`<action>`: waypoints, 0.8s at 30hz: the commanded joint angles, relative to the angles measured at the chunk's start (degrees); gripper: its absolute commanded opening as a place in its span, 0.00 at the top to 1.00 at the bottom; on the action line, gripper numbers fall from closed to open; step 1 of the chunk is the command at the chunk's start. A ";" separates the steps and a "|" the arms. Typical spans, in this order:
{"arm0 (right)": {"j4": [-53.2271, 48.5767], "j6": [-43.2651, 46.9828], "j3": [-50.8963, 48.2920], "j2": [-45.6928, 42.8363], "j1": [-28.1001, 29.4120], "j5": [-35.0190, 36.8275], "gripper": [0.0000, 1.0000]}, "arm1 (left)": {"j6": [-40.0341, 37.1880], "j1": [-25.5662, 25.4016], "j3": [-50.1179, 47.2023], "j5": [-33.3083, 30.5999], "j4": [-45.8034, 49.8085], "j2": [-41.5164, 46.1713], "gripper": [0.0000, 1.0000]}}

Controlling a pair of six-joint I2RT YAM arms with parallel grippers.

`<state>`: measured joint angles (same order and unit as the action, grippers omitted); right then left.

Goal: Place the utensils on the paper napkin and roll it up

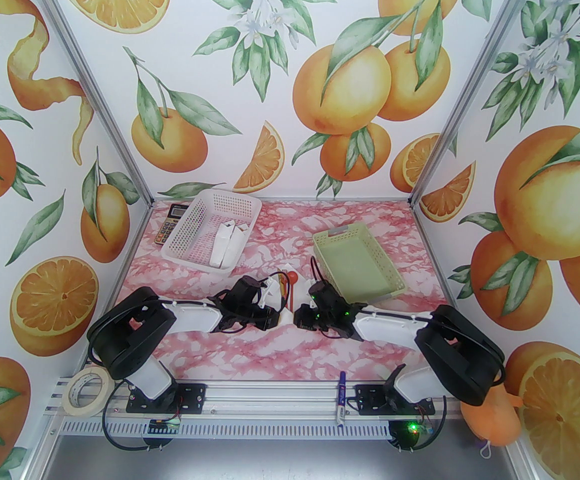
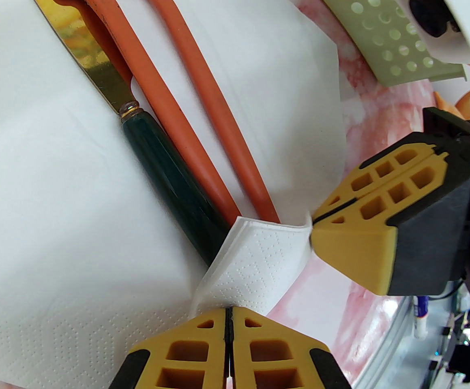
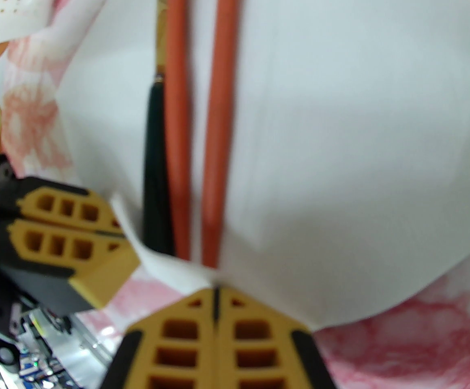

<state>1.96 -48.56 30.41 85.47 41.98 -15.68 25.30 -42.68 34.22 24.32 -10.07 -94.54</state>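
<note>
The white paper napkin (image 2: 48, 201) lies on the pink marbled bench (image 1: 320, 353). The utensils (image 2: 202, 107) lie on it side by side: two thin orange-red plastic ones and a knife (image 2: 170, 180) with a gold blade and dark green handle. The left end effector (image 2: 228, 312) and the right end effector (image 3: 216, 292) each pinch the napkin's near edge, close together.

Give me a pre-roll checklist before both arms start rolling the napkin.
1. Three utensils side by side on the napkin: ok.
2. Near napkin edge pinched by the left fingers: ok.
3. Same edge pinched by the right fingers: ok.
4. Pinched edge lifted over the handle ends: ok.
5. Utensil heads inside the napkin's far edge: cannot tell.
</note>
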 commanded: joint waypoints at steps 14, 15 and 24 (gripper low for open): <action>-6.06 1.93 -0.85 -1.63 -1.92 3.91 1.00 | -0.17 0.40 -1.61 -4.18 3.97 0.23 0.90; -6.38 2.10 -1.12 -2.03 -2.26 3.91 1.00 | -0.16 0.32 -1.61 -4.23 3.99 0.24 0.90; -8.51 3.47 -2.35 -5.81 -4.58 2.79 1.00 | -0.26 0.39 -1.61 -3.58 3.66 0.76 0.90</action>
<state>-3.42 -46.26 28.60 81.30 37.87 -14.28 25.34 -42.68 34.09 23.20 -10.02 -94.24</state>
